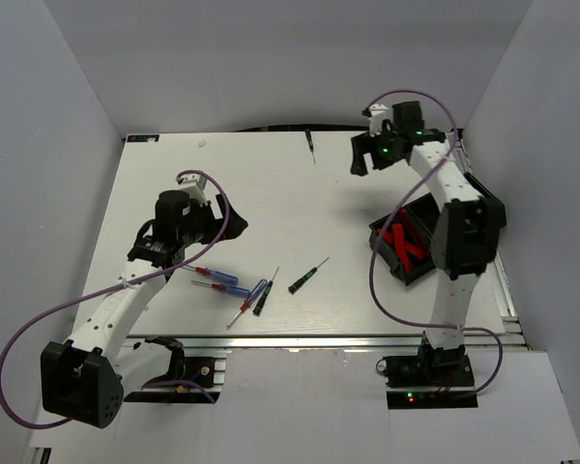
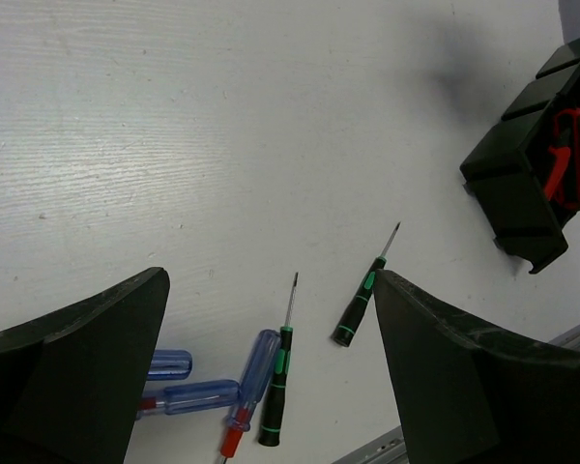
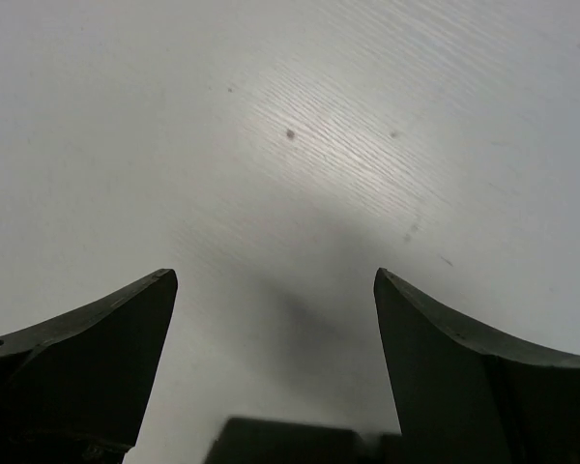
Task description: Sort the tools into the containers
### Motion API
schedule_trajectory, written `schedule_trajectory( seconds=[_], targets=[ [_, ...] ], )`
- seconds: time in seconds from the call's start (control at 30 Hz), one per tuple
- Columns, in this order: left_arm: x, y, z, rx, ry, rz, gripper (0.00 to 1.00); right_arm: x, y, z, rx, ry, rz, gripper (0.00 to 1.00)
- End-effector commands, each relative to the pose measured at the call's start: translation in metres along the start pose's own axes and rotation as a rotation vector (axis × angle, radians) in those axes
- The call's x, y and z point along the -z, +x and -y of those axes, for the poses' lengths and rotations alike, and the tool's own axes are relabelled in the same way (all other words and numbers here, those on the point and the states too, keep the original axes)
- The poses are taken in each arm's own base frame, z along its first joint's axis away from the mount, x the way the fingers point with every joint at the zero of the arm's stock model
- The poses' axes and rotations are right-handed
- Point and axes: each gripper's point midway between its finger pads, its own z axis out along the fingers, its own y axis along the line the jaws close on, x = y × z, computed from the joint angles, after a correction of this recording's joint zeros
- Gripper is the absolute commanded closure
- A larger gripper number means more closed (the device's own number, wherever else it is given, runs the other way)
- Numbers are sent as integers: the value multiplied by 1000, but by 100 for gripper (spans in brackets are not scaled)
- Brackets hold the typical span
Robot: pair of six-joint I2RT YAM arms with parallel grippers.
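Several screwdrivers lie near the table's front edge: clear blue-and-red ones (image 1: 219,278) and black-green ones (image 1: 264,296), (image 1: 306,277). Another black-green one (image 1: 310,145) lies at the far edge. In the left wrist view the blue ones (image 2: 201,395) and the black-green ones (image 2: 278,385), (image 2: 360,304) lie between my fingers. A black bin (image 1: 385,235) at the right holds red-and-black knives (image 1: 407,247); it also shows in the left wrist view (image 2: 512,198) with a knife (image 2: 561,159). My left gripper (image 1: 228,218) (image 2: 269,277) is open and empty above the screwdrivers. My right gripper (image 1: 360,157) (image 3: 275,277) is open and empty over bare table near the far edge. A second bin is partly behind the right arm.
The right arm's upper link (image 1: 464,232) hangs over the knife bin's right side. An aluminium rail (image 1: 348,335) runs along the table's front edge. Grey walls close in the left, right and back. A dark blurred shape (image 3: 290,443) sits at the bottom of the right wrist view.
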Motion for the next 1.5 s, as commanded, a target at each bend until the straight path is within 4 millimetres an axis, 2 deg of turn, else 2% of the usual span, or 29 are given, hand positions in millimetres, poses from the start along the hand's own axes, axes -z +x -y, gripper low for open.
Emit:
schedule_trajectory(
  seconds=[0.0, 0.03, 0.07, 0.1, 0.17, 0.2, 0.23, 0.27, 0.3, 0.37, 0.4, 0.57, 0.6, 0.67, 0.73, 0.87, 1.1, 1.17, 1.23, 1.47],
  targets=[
    [12, -13, 1, 9, -19, 43, 2, -46, -35, -12, -138, 72, 44, 11],
    [13, -14, 1, 9, -23, 46, 2, -56, -45, -13, -135, 84, 67, 11],
    [15, -14, 0, 8, -27, 51, 2, -60, -69, -14, -122, 112, 122, 11],
    [17, -15, -1, 10, -39, 51, 2, -80, -64, -10, -153, 127, 117, 11],
    [18, -16, -2, 17, -50, 53, 2, -93, -89, -5, -209, 162, 214, 12],
    [18, -16, -2, 22, -53, 50, 2, -112, -82, 0, -231, 168, 211, 14],
    [19, -17, -3, 28, -61, 52, 2, -120, -86, 0, -256, 170, 233, 15],
    [18, -17, -4, 37, -66, 52, 2, -123, -102, 2, -254, 184, 292, 17],
    [18, -16, -4, 41, -69, 48, 2, -142, -94, 5, -265, 188, 286, 18],
    [17, -16, -5, 58, -76, 46, 2, -155, -105, 4, -281, 179, 350, 20],
    [15, -14, -7, 64, -81, 41, 2, -167, -101, 5, -290, 172, 358, 20],
    [9, -14, -8, 82, -90, 20, 2, -194, -114, -4, -306, 139, 468, 22],
    [8, -14, -8, 84, -90, 17, 2, -195, -120, -5, -303, 133, 504, 23],
    [4, -13, -9, 89, -95, 4, 2, -205, -118, -6, -320, 143, 520, 25],
    [2, -12, -9, 96, -94, -4, 2, -206, -125, -3, -337, 181, 558, 26],
    [1, -9, -9, 111, -95, -14, 2, -221, -118, -2, -391, 212, 571, 32],
    [4, -15, -7, 111, -100, -4, 2, -240, -101, 3, -412, 261, 570, 42],
    [4, -16, -7, 109, -101, -2, 2, -243, -93, 8, -423, 289, 550, 43],
    [4, -18, -7, 110, -105, 4, 2, -241, -93, 13, -436, 292, 553, 43],
    [1, -21, -9, 110, -116, 11, 2, -234, -103, 17, -389, 302, 584, 42]
  ],
)
